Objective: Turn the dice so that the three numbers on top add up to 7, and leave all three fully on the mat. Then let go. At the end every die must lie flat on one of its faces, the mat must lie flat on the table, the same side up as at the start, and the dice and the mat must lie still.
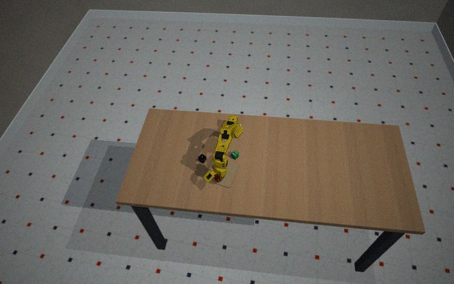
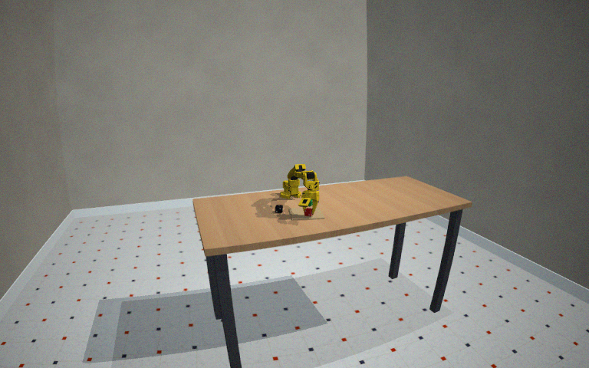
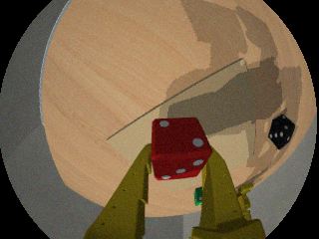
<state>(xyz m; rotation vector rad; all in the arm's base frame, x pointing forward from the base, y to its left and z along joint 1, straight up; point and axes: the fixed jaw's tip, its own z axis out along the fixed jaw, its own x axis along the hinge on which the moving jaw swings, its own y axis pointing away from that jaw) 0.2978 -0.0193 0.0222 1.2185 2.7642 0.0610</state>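
Note:
My gripper is shut on the red die, low over the mat. In the wrist view the die shows a face with two pips and a side face with three. I cannot tell whether it touches the mat. The black die is on the table, off the mat's left side. The green die is on the table beyond the mat's far edge, partly hidden by a jaw in the wrist view. The arm hides part of the mat.
The yellow arm reaches from its base at the back of the wooden table, between the black and green dice. Its shadow falls across the black die's area and part of the mat. The table's front edge lies beyond the mat.

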